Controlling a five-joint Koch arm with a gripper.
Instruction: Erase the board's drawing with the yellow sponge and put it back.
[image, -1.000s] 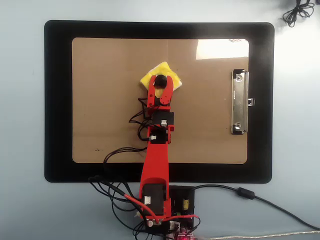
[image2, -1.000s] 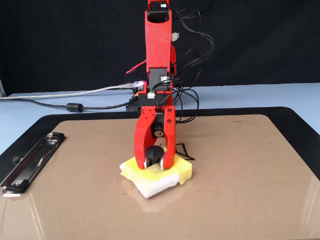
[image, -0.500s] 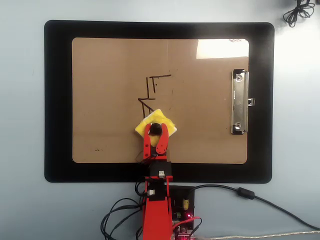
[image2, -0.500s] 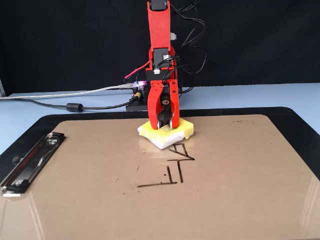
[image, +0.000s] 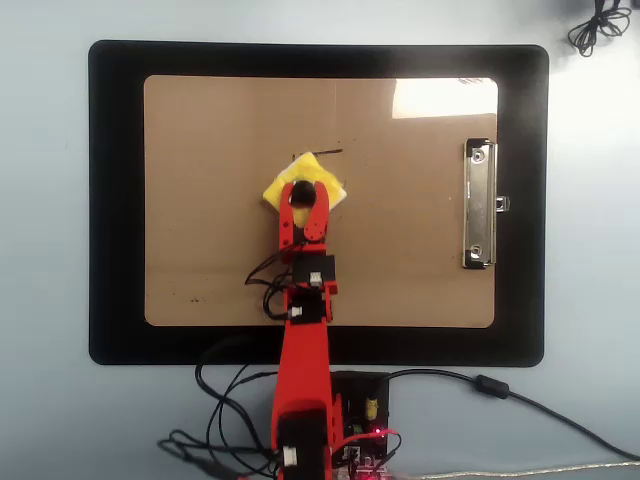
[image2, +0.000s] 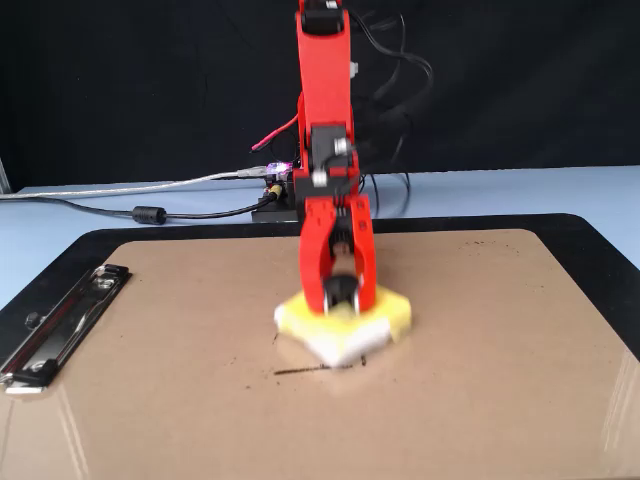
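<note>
The brown board (image: 220, 230) lies on a black mat, its silver clip (image: 479, 204) at the right in the overhead view and at the left in the fixed view (image2: 60, 320). The yellow sponge (image: 275, 190) rests flat on the board near its middle; it also shows in the fixed view (image2: 390, 315). My red gripper (image: 303, 188) is shut on the sponge's black knob (image2: 340, 290) and presses it on the board. Of the drawing only a short black line (image: 328, 153) shows beside the sponge, also seen in the fixed view (image2: 310, 371); the rest is hidden or gone.
The black mat (image: 115, 200) surrounds the board on a light blue table. The arm's base with its circuit board and cables (image: 365, 415) sits at the mat's near edge. A coiled black cable (image: 597, 25) lies at the table's top right corner.
</note>
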